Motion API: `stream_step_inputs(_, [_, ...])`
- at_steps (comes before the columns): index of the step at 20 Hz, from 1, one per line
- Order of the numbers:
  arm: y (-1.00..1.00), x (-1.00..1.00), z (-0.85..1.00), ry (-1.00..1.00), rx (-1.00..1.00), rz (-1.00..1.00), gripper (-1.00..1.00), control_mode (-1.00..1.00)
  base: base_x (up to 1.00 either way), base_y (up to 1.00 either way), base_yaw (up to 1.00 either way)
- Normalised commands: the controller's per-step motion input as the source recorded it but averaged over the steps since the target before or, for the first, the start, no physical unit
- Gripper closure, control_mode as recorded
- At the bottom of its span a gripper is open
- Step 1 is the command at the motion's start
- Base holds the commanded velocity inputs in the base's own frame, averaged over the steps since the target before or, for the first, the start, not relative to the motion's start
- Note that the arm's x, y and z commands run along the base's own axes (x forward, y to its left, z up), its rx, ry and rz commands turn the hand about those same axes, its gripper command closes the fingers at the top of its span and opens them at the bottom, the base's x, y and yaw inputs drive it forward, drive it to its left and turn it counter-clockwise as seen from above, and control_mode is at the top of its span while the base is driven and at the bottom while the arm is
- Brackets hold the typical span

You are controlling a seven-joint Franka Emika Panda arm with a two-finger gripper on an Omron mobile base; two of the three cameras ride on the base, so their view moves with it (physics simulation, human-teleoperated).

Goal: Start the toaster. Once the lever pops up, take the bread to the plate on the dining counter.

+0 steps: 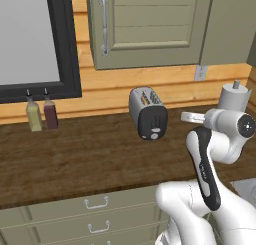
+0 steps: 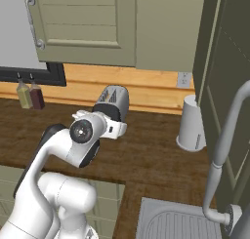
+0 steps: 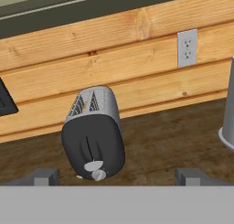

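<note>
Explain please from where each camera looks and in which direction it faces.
Left base view: behind the arm on its left, facing forward and down at the worktop and toaster; the white arm rises at lower right.
Right base view: behind on the right, same worktop, toaster partly behind the arm at lower left; sink below.
Hand view: on the hand, facing the toaster's black panel and lever; open gripper at the bottom.
All three share the toaster.

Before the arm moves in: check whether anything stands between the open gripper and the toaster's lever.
Nothing visible does. In the hand view the gripper is open and faces the toaster across bare worktop; its black end panel with the lever is turned toward the hand. The two bottles stand far to the side.
</note>
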Motion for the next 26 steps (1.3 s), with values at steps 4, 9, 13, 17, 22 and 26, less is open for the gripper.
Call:
stream_step_inputs(4, [0.0,0.0,0.0,0.0,0.0,0.0,-1.0,-1.0,0.0,0.0,0.0])
stream_step_inputs(9, [0.0,0.0,0.0,0.0,0.0,0.0,-1.0,-1.0,0.0,0.0,0.0])
stream_step_inputs(13, [0.0,0.0,0.0,0.0,0.0,0.0,-1.0,-1.0,0.0,0.0,0.0])
stream_step_inputs(17, [0.0,0.0,0.0,0.0,0.0,0.0,-1.0,-1.0,0.0,0.0,0.0])
stream_step_inputs(22, [0.0,0.0,0.0,0.0,0.0,0.0,-1.0,-1.0,0.0,0.0,0.0])
stream_step_inputs(26, [0.0,0.0,0.0,0.0,0.0,0.0,-1.0,-1.0,0.0,0.0,0.0])
